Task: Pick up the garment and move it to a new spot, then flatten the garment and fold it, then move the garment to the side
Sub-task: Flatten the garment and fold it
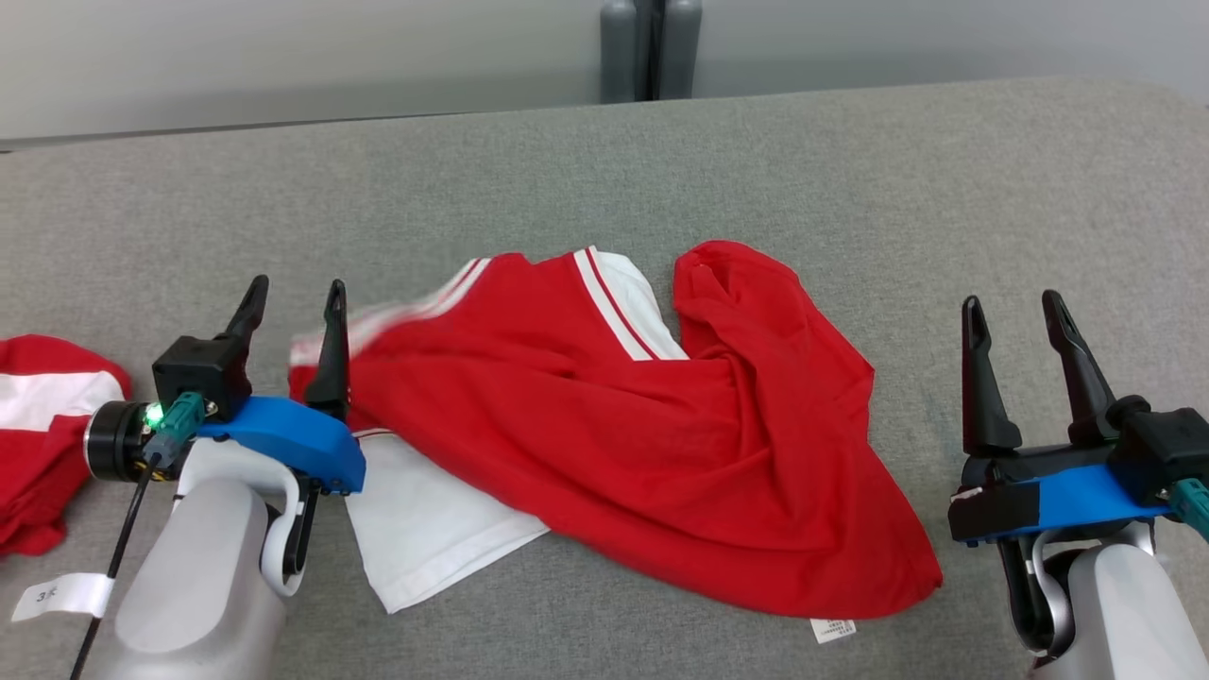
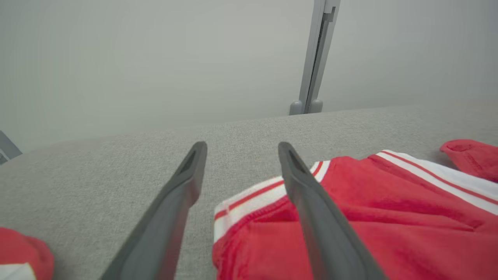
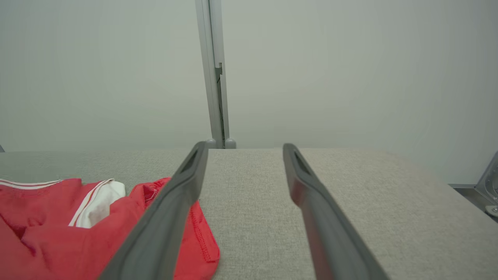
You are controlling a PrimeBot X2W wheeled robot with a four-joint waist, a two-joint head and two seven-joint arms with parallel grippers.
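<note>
Your left gripper and right gripper both hang open at either end of the crumpled garment; flattening looks next, so spread its bunched right side.

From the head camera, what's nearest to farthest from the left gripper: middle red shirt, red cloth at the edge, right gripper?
1. Middle red shirt, right beside the left gripper.
2. Red cloth, left edge.
3. Right gripper, far right.
</note>
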